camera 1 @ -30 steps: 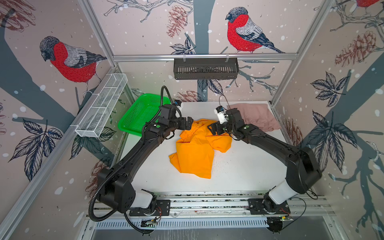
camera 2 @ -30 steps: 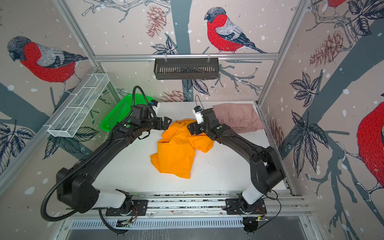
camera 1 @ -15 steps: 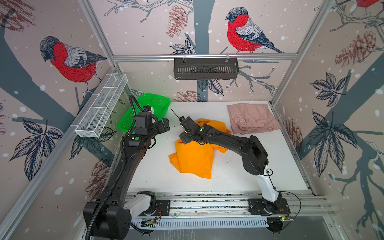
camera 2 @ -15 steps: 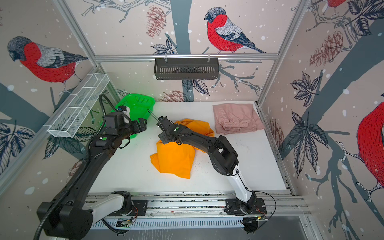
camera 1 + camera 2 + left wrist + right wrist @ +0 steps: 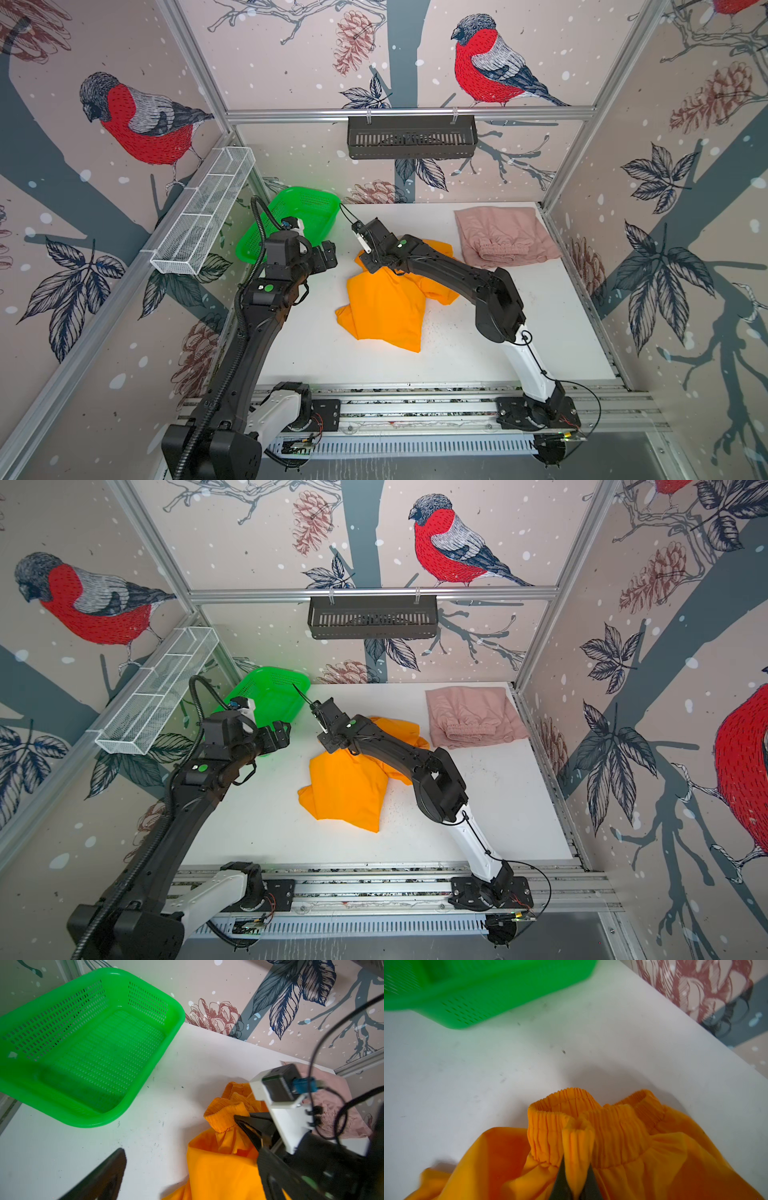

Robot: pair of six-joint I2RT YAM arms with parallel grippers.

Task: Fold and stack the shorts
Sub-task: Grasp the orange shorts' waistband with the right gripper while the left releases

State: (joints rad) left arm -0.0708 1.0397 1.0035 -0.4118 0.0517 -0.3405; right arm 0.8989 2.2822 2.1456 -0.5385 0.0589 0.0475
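Stretched forward, right tool (image 5: 576, 1176) pinches the orange shorts (image 5: 386, 309); left tool (image 5: 327, 259) gapes wide.

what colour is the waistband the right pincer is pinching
Bright orange; the waistband shows best in the right wrist view.

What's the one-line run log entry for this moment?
right pincer: shut on waistband of bright orange fabric shorts | left pincer: open, empty, near green plastic mesh basket | dusty pink fabric shorts: folded, far right
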